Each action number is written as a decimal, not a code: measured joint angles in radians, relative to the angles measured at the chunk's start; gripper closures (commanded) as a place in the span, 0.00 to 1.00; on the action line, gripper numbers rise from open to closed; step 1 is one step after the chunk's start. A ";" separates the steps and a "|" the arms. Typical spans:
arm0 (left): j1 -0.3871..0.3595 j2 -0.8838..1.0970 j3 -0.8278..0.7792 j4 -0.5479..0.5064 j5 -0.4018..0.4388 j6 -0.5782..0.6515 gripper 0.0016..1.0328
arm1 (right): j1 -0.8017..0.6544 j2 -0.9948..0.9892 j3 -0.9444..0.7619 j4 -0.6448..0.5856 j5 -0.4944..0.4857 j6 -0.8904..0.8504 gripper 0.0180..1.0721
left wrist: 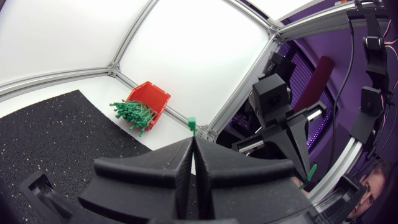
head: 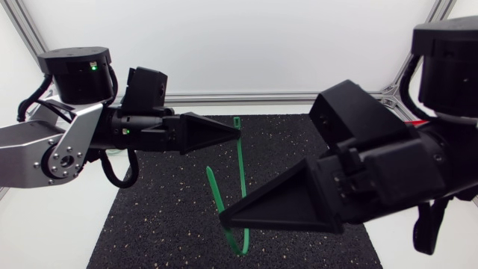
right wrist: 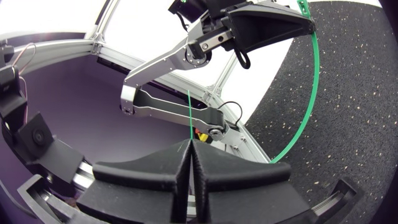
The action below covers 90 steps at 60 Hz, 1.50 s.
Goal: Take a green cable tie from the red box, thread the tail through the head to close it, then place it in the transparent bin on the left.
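My left gripper [head: 237, 133] clamps the head of the green cable tie [head: 240, 164]; my right gripper [head: 224, 219] clamps its tail.

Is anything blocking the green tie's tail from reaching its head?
Nothing visible: the cable tie bows through open air over the mat, head pinched in the left gripper, tail in the right gripper.

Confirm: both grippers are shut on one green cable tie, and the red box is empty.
Wrong on one point: the left wrist view shows the red box holding a heap of green ties. The rest stands: left gripper and right gripper are both shut on the green cable tie.
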 measured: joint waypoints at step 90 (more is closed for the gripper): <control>-0.043 -0.158 -0.164 0.255 -0.204 -0.159 0.97 | -0.222 0.212 0.257 -0.108 -0.078 0.667 0.94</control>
